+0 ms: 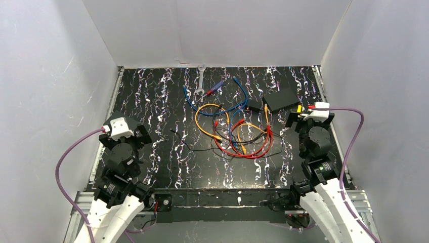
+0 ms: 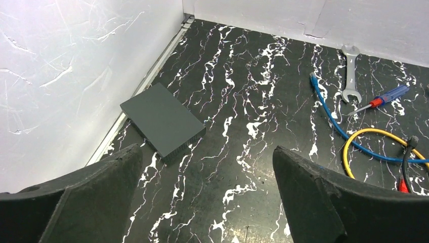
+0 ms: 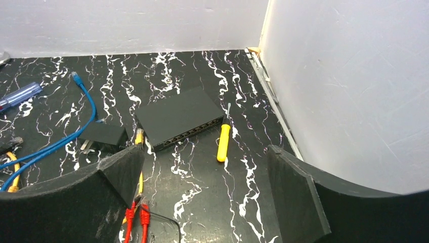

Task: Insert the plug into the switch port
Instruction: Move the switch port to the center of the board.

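The right gripper [image 3: 206, 154] is held wide open above the table [image 3: 202, 202], and nothing is gripped between its black fingers [image 3: 303, 202]. Just past the fingertips a yellow-handled screwdriver [image 3: 223, 142] is seen lying flat, its shaft just beside the right corner of the switch [image 3: 177, 114]. The switch is laid flat at the far right of the table, turned at an angle, with its row of sockets facing the near side. No socket is seen to be filled.

An orange plug [image 3: 140, 135] is found just beside the switch's near left corner. Whether the two touch cannot be told. A small black block [image 3: 103, 136] is set close to the left of the switch, and a blue cable [image 3: 92, 109] curves away farther left. Two red plugs [image 3: 137, 215] lie near the left finger.

The left gripper [image 2: 207, 154] is likewise spread wide and empty at the near left. Beyond its left finger a plain black slab [image 2: 162, 120] is laid flat close to the left wall [image 2: 60, 76]. Farther right, towards the far wall, a wrench [image 2: 349, 71], a blue-and-red screwdriver [image 2: 384, 97] and a yellow cable loop [image 2: 377, 130] are seen.
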You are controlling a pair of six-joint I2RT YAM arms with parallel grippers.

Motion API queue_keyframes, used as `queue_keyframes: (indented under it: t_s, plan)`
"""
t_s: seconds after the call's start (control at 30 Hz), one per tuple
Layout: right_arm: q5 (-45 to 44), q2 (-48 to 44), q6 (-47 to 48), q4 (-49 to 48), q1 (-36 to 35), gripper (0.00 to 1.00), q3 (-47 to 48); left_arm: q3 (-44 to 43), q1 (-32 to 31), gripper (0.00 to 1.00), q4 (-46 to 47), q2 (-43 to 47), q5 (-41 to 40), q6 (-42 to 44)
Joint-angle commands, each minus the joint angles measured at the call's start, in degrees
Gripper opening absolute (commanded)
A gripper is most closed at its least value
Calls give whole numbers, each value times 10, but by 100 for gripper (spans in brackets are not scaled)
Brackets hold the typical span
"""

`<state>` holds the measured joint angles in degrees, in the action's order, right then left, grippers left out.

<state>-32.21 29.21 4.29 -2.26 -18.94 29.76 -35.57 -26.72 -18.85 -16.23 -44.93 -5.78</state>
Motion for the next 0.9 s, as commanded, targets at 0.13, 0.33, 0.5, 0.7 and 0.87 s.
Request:
queue_keyframes:
  t_s: [0.13, 0.33, 0.5, 0.7, 0.87]
  plan:
    - [-7, -9, 3, -41, -12, 99, -6, -19, 9, 98, 19, -61, 9, -11]
    - [-7, -7, 3, -38, -29, 99, -7, -123, 12, 98, -33, -245, 31, -72]
    - [-5, -13, 2, -36, -38, 99, -7, -236, 34, 98, -90, -414, 90, -122]
    - [-5, -20, 1, -33, -52, 99, -8, -301, 132, 98, -110, -534, 207, -210]
    - [-3, -20, 1, -32, -59, 99, -10, -308, 217, 98, -104, -590, 206, -254]
